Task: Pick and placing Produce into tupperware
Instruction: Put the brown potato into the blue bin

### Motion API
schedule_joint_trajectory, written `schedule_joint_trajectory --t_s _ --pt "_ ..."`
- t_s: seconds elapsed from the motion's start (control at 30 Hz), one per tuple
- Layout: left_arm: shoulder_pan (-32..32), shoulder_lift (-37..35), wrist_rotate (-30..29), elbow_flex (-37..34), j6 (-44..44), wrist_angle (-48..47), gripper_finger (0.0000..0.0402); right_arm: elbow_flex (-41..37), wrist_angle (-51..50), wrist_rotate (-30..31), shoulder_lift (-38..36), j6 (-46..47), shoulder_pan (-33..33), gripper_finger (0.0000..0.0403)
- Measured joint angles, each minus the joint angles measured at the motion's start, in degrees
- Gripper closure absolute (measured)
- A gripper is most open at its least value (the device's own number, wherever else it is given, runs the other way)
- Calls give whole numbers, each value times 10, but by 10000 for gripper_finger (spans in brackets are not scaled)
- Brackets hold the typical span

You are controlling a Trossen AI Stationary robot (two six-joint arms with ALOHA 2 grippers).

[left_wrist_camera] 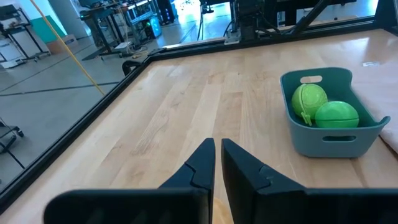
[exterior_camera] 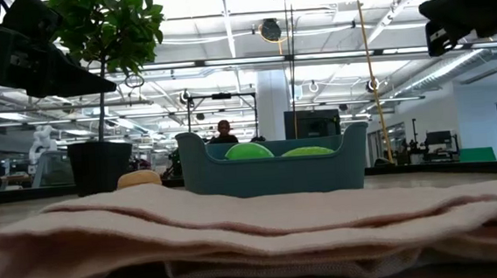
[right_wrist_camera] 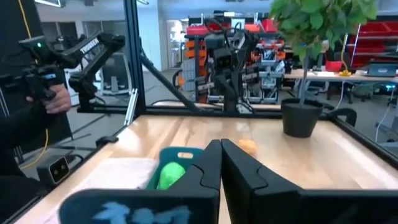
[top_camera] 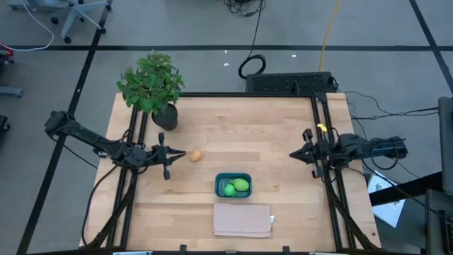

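Left gripper: I read its fingers as nearly together with only a thin slit between them, nothing held, hovering over the wooden table on the left side. Its tips point toward the orange-tan produce, which lies on the bare table just beside them, apart from the container. Whether the tips touch it, I cannot tell.

Right gripper: fingers pressed together, empty, waiting at the right side of the table, well apart from the other items.

Tupperware: teal, sitting near the table's middle toward the front edge. I see two green produce items inside it, side by side and touching.

Beige folded cloth: lying flat just in front of the tupperware.

Potted plant: upright at the back left corner.

In the right wrist view a person stands beyond the table.
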Motion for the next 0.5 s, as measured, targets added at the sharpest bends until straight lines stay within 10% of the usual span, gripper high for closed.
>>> schedule_joint_trajectory --t_s 0.5 --pt "0 0 0 0 1 0 369 -72 82 -58 0 9 0 403"
